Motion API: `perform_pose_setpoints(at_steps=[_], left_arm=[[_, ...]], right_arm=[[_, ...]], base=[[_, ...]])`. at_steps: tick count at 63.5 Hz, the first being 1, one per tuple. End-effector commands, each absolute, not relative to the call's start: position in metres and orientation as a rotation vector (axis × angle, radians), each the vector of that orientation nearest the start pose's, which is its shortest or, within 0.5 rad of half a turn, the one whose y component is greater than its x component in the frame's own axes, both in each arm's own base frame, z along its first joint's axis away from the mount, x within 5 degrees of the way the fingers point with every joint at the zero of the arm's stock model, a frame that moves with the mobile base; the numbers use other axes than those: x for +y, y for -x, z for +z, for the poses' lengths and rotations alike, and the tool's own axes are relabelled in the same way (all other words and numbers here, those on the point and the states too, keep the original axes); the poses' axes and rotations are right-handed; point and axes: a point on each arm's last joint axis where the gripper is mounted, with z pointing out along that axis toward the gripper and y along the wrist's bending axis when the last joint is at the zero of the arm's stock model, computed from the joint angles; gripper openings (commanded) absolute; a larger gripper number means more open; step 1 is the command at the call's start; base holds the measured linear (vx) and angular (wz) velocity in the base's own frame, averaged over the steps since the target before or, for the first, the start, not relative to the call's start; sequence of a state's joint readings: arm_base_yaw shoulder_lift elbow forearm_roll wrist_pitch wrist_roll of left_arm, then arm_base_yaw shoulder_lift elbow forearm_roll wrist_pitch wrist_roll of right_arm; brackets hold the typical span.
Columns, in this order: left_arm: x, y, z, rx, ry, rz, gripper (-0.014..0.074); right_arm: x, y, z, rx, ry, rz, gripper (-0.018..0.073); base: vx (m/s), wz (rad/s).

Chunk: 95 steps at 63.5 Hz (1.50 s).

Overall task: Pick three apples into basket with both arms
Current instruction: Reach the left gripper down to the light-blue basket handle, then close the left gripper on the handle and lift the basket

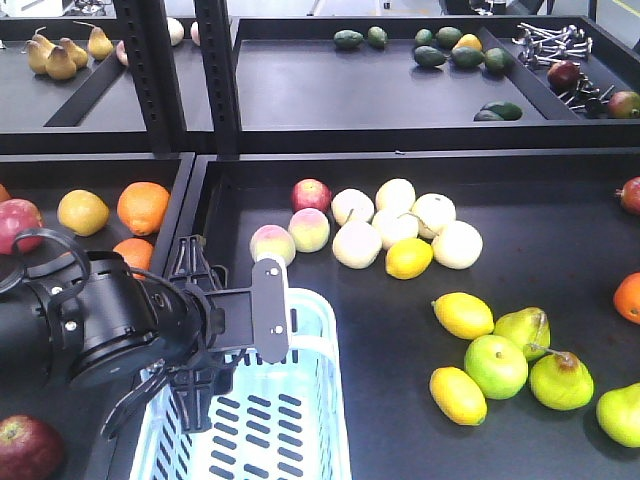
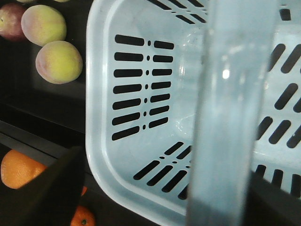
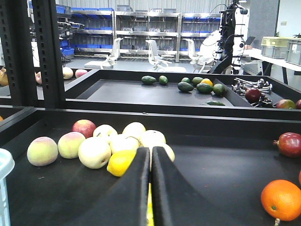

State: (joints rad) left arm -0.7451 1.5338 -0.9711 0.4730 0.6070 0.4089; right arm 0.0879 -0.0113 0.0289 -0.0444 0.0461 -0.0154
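Observation:
The pale blue basket (image 1: 300, 420) stands at the bottom centre; the left wrist view looks down into it (image 2: 141, 99) and its slotted floor holds nothing. My left gripper (image 1: 195, 340) hangs over its left rim, open (image 2: 162, 207), and the hoop handle (image 2: 235, 103) crosses close to the lens. One dark red apple (image 1: 25, 450) lies at the bottom left and another at the right edge (image 1: 630, 195) (image 3: 289, 143). A third apple (image 1: 563, 72) sits on the back tray. My right gripper (image 3: 150, 157) is shut on nothing, low over the shelf and pointing at the pale fruit pile.
Oranges (image 1: 143, 207) and a pink-red apple (image 1: 15, 225) lie left of a raised divider (image 1: 185, 215). Peaches (image 1: 272, 243), pale fruit (image 1: 400, 225), lemons (image 1: 462, 315) and green pears (image 1: 495, 365) spread right of the basket. Black posts (image 1: 150, 75) rise at the back left. Avocados (image 1: 450, 50) fill the rear tray.

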Motion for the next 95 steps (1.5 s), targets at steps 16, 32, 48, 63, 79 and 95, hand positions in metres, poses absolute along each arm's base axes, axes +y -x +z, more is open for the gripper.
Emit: perform_pose_setpoints(at_steps=[16,32,48,63,79,95], left_arm=[[-0.193,-0.242,0.262,1.827,-1.664,0.348,-0.001],[-0.179,-0.235,0.29,1.741,-1.633,0.453,-0.0008],[-0.147,-0.22,0.337,1.593,-1.553,0.694,-0.0008],[-0.119,-0.2,0.396,1.576,-1.363,0.744,-0.0008],[-0.092,-0.174,0.452,1.585,-1.263,0.743,-0.0008],[-0.086,-0.166,0.45,1.626,-1.337,0.737,-0.0008]], right_arm=[[0.005,-0.056,0.203,1.465,0.116,0.007,-0.0009],[0.005,-0.056,0.203,1.464,0.116,0.007,-0.0009],[0.005,-0.056,0.203,1.464,0.116,0.007,-0.0009],[0.005,-0.056,0.203,1.464,0.116,0.007,-0.0009],[0.005,-0.056,0.203,1.464,0.116,0.007,-0.0009],[0.005,-0.056,0.203,1.464,0.116,0.007,-0.0009]], base=[[0.0,0.0],[0.0,0.0],[0.0,0.0],[0.0,0.0],[0.0,0.0],[0.0,0.0]])
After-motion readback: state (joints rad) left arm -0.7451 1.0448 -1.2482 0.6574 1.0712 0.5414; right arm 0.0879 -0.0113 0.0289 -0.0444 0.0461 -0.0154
